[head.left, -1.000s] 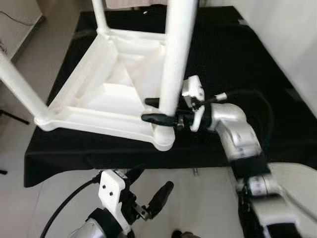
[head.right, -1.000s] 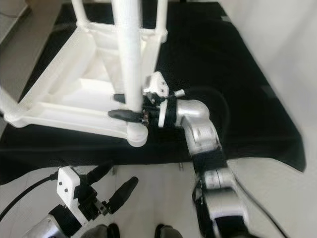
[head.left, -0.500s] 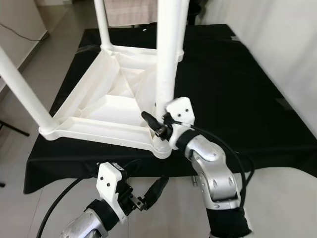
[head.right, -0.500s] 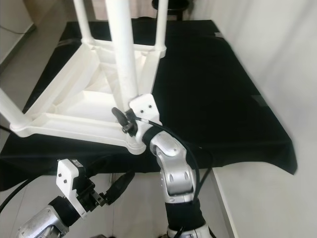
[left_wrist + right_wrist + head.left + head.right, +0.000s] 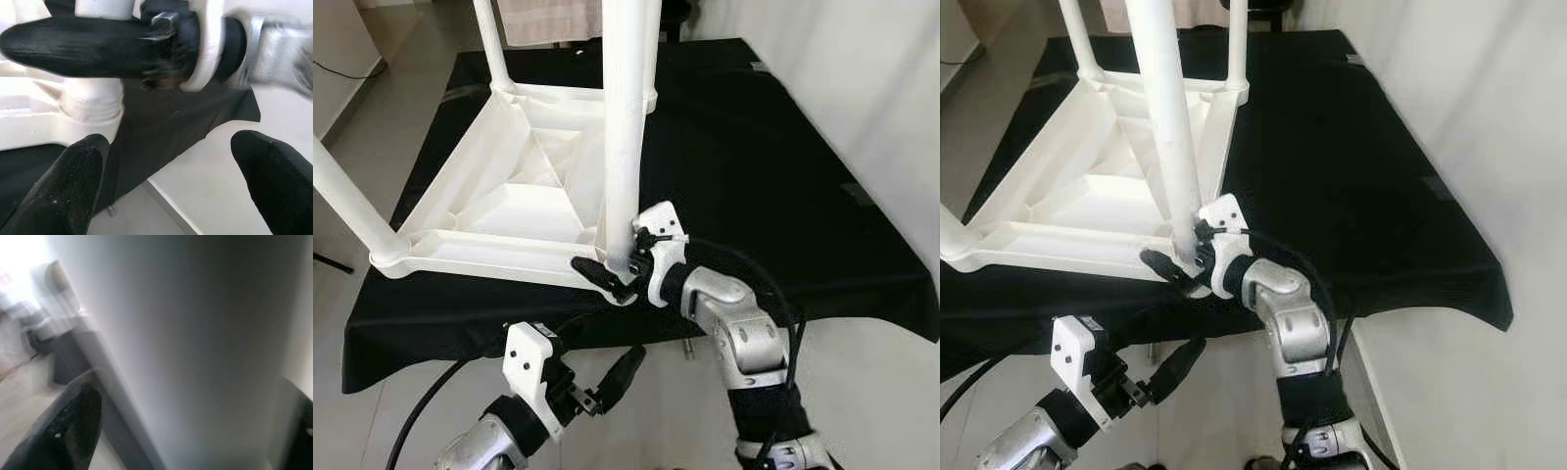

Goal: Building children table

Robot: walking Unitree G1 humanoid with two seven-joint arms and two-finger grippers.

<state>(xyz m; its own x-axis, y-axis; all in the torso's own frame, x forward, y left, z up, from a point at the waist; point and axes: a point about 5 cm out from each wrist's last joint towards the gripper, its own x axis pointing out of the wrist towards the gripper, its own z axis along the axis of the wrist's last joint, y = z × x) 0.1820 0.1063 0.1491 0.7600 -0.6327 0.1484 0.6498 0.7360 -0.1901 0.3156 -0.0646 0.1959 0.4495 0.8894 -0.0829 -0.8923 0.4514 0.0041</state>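
Note:
A white plastic children's table (image 5: 509, 211) lies upside down on a black-covered table (image 5: 754, 147), legs pointing up. My right gripper (image 5: 612, 259) is open around the near-right leg (image 5: 625, 127), low down by its corner socket (image 5: 90, 103). One black finger (image 5: 592, 276) shows in front of the leg. In the right wrist view the white leg (image 5: 195, 342) spans the gap between the two fingers. My left gripper (image 5: 602, 352) hangs open below the table's front edge, just under that corner, holding nothing; its fingertips (image 5: 63, 191) stand wide apart.
Two more upright legs stand at the near left (image 5: 347, 201) and the far left (image 5: 489, 39). The black cloth hangs over the front edge (image 5: 431, 328). Pale floor (image 5: 372, 108) lies to the left, and a white wall (image 5: 881, 88) runs close along the right.
The camera has shifted. My right wrist has turned around the leg from level to slanting downward, with its arm swung in beneath it. The left gripper stays open below the edge.

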